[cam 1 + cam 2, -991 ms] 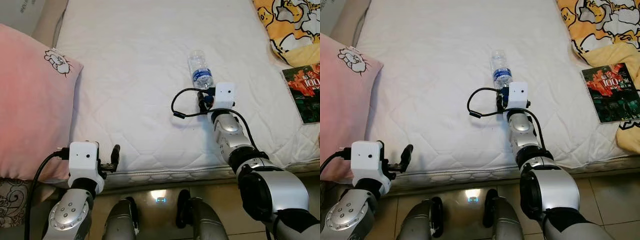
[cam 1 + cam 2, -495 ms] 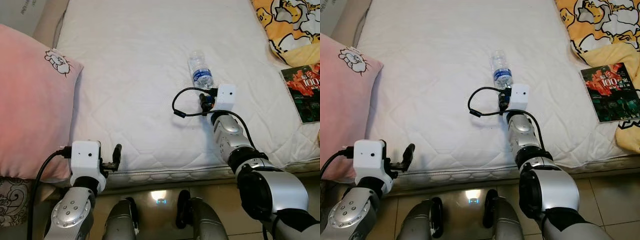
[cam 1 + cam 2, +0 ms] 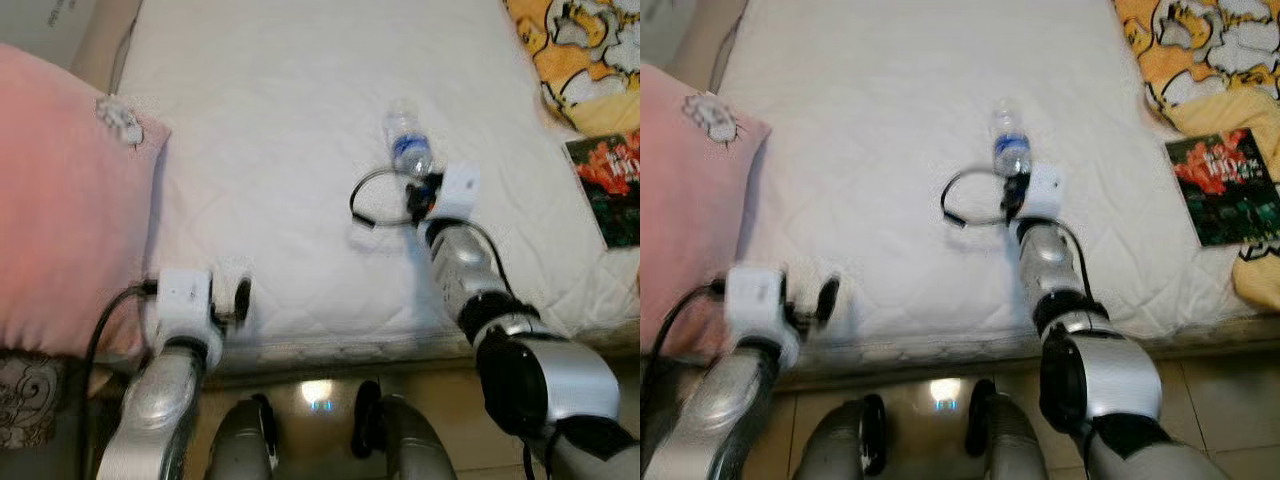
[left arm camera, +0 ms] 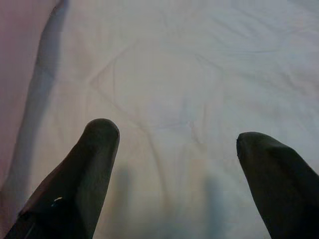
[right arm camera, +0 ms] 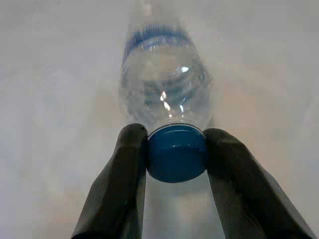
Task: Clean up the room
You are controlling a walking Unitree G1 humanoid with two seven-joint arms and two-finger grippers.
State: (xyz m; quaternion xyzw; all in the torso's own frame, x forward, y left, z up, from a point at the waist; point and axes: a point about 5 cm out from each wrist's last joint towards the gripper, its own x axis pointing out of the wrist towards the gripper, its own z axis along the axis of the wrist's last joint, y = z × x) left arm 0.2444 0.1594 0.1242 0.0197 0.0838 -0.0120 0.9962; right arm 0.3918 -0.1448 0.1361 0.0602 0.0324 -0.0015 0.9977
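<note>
A clear plastic water bottle (image 3: 408, 140) with a blue label lies on the white mattress (image 3: 280, 110), its blue cap (image 5: 177, 152) pointing back at me. My right gripper (image 3: 426, 186) is stretched out over the bed. In the right wrist view its two black fingers (image 5: 130, 164) press on both sides of the cap, so it is shut on the bottle's neck end. My left gripper (image 3: 240, 298) hovers low over the mattress near its front edge, beside the pink pillow (image 3: 60, 200), open with only quilted sheet between its fingers (image 4: 97, 154).
A book with a red and dark cover (image 3: 610, 185) lies at the bed's right edge, partly on a yellow cartoon-print blanket (image 3: 580, 50). A black cable (image 3: 362, 205) loops from my right wrist over the sheet. Tiled floor (image 3: 320, 400) shows below the mattress edge.
My right gripper has stayed at the bottle and its fingers sit around the cap. The left arm has drifted a little to the right. The head views are blurred now.
</note>
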